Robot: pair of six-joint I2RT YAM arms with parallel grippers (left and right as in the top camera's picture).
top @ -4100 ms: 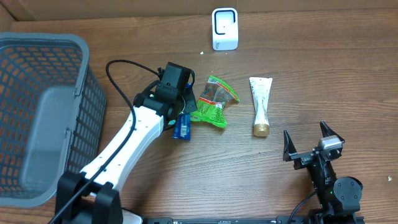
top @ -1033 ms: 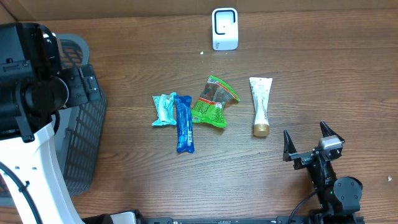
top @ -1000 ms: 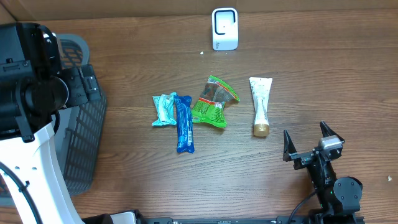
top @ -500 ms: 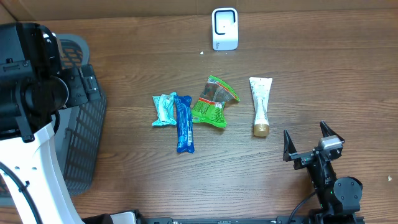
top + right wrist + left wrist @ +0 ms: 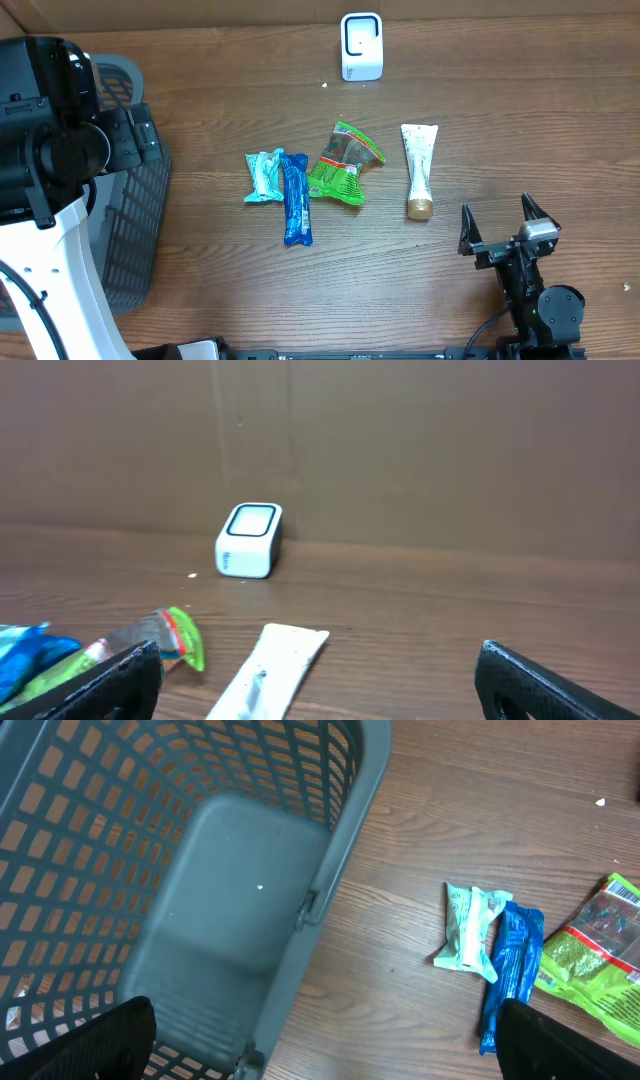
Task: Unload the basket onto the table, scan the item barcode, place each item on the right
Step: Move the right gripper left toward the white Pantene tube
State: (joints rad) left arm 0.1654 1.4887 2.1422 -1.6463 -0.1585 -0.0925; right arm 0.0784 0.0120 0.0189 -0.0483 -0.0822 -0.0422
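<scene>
Green packet (image 5: pixel 344 163) lies crumpled near the middle of the bench (image 5: pixel 380 290). Its left end touches the blue packet (image 5: pixel 294 200), a long one pointing toward the near edge. The teal packet (image 5: pixel 265 176) lies against the blue one's left side. On the right, apart from the green packet, the tube (image 5: pixel 419 168) lies lengthwise with its gold cap toward the near edge and its flat crimped end toward the far edge. Nothing is touching any of the four.

The scanner (image 5: pixel 361 46), a small white box, stands upright at the far edge, well apart from the items and roughly in line with the right part of the green packet.

The right gripper (image 5: pixel 497 207) sits low by the near right corner, past the tube's cap, its claw released, spread wide and empty. In the right wrist view it faces the scanner.

The left gripper (image 5: pixel 320 1045) hangs high at the left edge over the grey mesh basket (image 5: pixel 140 230), its claw likewise released, spread wide and empty.
</scene>
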